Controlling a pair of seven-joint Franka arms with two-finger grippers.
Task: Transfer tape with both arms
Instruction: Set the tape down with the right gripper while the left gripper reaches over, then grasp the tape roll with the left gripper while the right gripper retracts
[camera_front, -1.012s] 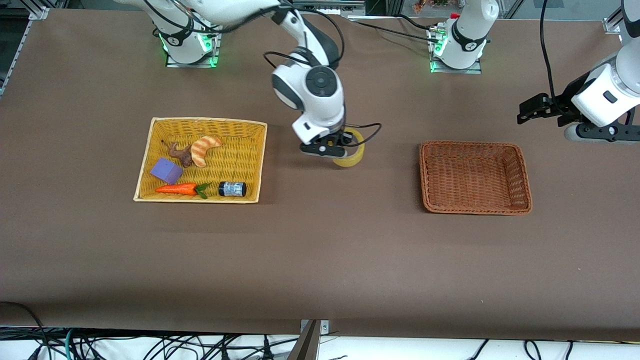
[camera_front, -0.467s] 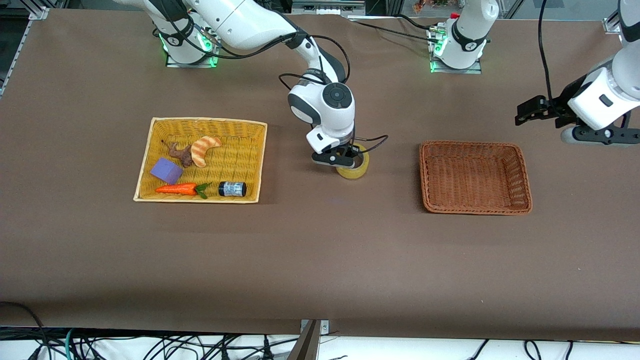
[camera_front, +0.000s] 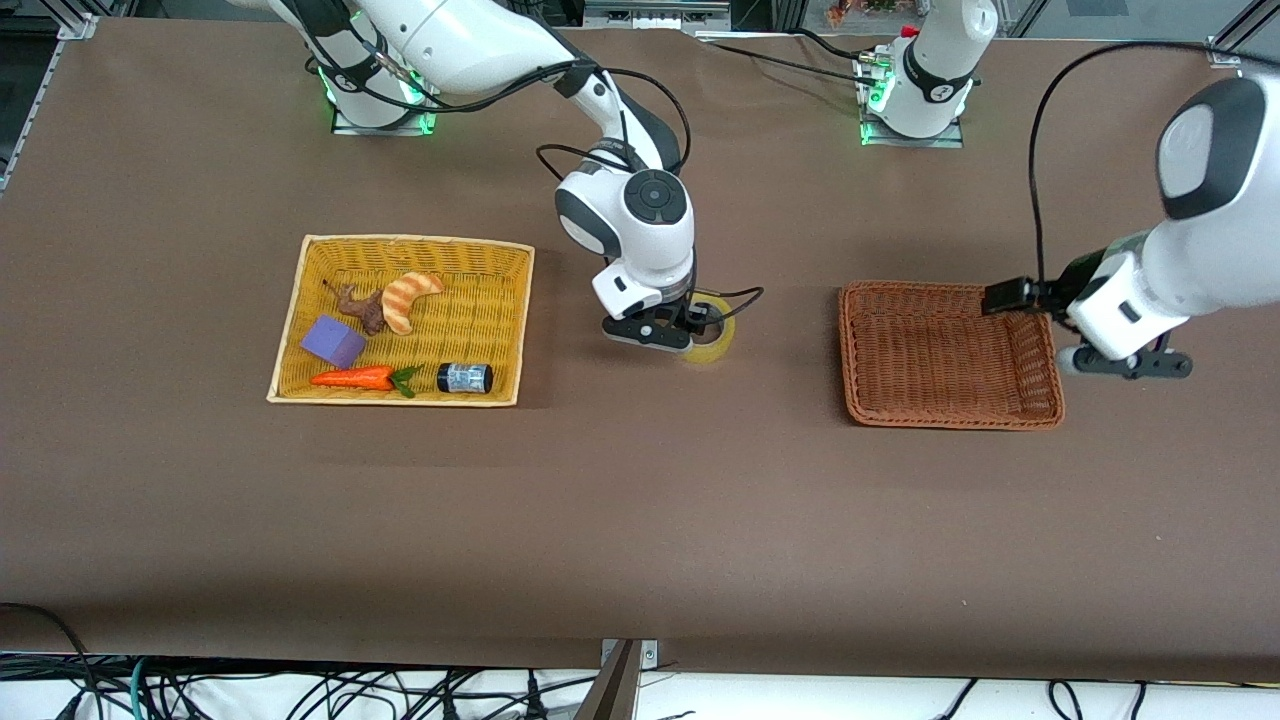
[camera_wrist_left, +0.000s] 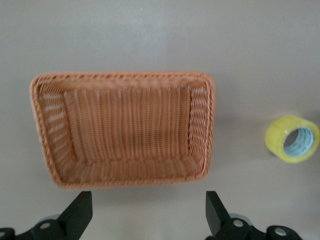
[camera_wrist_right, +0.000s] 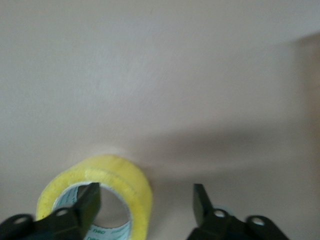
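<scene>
The tape (camera_front: 716, 343), a yellowish ring, lies on the brown table between the two baskets. It also shows in the right wrist view (camera_wrist_right: 117, 175) and in the left wrist view (camera_wrist_left: 276, 138). My right gripper (camera_front: 690, 330) is low over it and open (camera_wrist_right: 146, 196). One finger is over the tape's hole and the other is outside the ring, apart from it. My left gripper (camera_front: 1003, 297) is open and empty (camera_wrist_left: 147, 202). It hangs over the brown basket's (camera_front: 850, 350) corner at the left arm's end.
The brown basket (camera_wrist_left: 125, 76) holds nothing. A yellow basket (camera_front: 400, 241) toward the right arm's end holds a croissant (camera_front: 408, 298), a purple block (camera_front: 333, 341), a carrot (camera_front: 352, 378) and a small dark bottle (camera_front: 465, 378).
My right gripper has brought the tape a little nearer to the front camera and down to the table. My left gripper has swung in from the table's end to over the brown basket.
</scene>
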